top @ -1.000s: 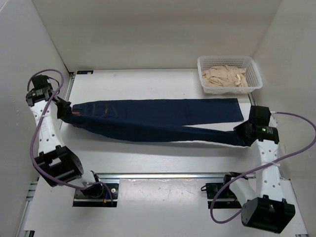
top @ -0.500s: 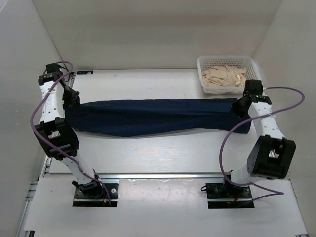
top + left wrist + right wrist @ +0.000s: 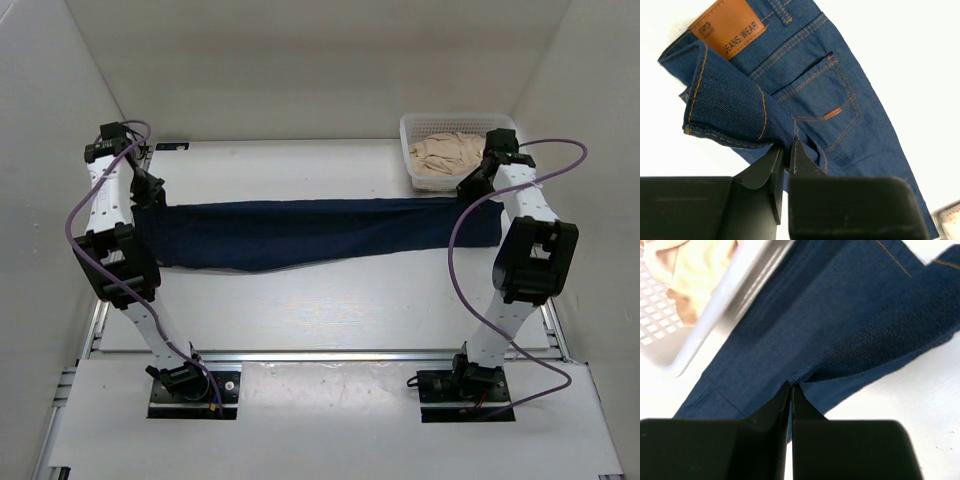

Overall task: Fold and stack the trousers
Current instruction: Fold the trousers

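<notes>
The dark navy jeans (image 3: 310,232) stretch left to right across the table, one leg folded over the other. My left gripper (image 3: 148,190) is shut on the waistband end (image 3: 735,115), lifted a little; the tan leather patch (image 3: 729,25) shows beyond it in the left wrist view. My right gripper (image 3: 478,184) is shut on the leg-end fabric (image 3: 840,330), just beside the basket. Both ends are held up and the middle sags to the table.
A white plastic basket (image 3: 512,172) holding beige cloth (image 3: 455,152) stands at the back right, touching distance from my right gripper; it also shows in the right wrist view (image 3: 740,285). White walls close in on both sides and the back.
Both grippers have carried the near leg and waistband edge away from me toward the back. The two legs, spread apart before, now lie one over the other.
</notes>
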`<state>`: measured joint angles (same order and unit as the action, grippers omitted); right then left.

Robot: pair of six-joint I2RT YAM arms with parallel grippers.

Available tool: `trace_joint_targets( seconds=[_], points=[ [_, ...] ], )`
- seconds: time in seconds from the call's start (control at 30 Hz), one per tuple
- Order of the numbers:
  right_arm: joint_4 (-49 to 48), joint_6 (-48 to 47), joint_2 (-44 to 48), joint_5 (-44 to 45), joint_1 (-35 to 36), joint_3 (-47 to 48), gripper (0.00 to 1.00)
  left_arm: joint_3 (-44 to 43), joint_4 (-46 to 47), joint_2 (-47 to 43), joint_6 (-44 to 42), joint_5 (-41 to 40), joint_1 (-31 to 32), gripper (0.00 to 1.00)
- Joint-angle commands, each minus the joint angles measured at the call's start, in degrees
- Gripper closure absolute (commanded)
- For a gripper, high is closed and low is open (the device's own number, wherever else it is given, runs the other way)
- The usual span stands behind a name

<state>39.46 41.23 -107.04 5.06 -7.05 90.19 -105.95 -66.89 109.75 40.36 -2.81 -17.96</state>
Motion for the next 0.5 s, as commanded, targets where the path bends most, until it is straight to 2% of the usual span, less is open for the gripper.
trace_joint_targets(
  seconds=[0.0,0.17,0.3,0.33,0.37,0.4,0.47],
  points=[
    [-0.79,-3.62,-2.54,9.09,-2.27,6.04,0.99,-3.47,3.70,0.02,-0.81,-9.76,-2.08,0.89],
    [-0.44,-3.62,-5.97,9.09,-2.27,10.16,0.99,-4.70,3.70,2.56,-0.20,-9.76,-2.08,0.89],
    [-0.44,-3.09,-9.40,7.16,-1.74,15.78,0.99,-10.12,5.71,8.95,-0.19,-8.71,-1.56,0.89],
    [0.17,-3.70,-10.11,7.16,-1.74,17.11,0.91,-12.50,5.72,10.99,-0.19,-7.83,-1.56,0.89],
    [0.18,-4.31,-10.11,6.03,-1.74,17.90,0.67,-15.31,5.20,13.27,-0.19,-6.87,-1.56,0.82],
    [0.18,-4.32,-10.11,5.49,-1.04,17.91,0.50,-22.21,0.93,17.90,-1.32,-4.68,-1.56,0.67],
    [-0.78,-4.84,-6.79,5.49,-0.34,15.91,0.25,-27.01,-3.49,20.67,-2.74,-3.52,-1.56,0.38]
  ],
)
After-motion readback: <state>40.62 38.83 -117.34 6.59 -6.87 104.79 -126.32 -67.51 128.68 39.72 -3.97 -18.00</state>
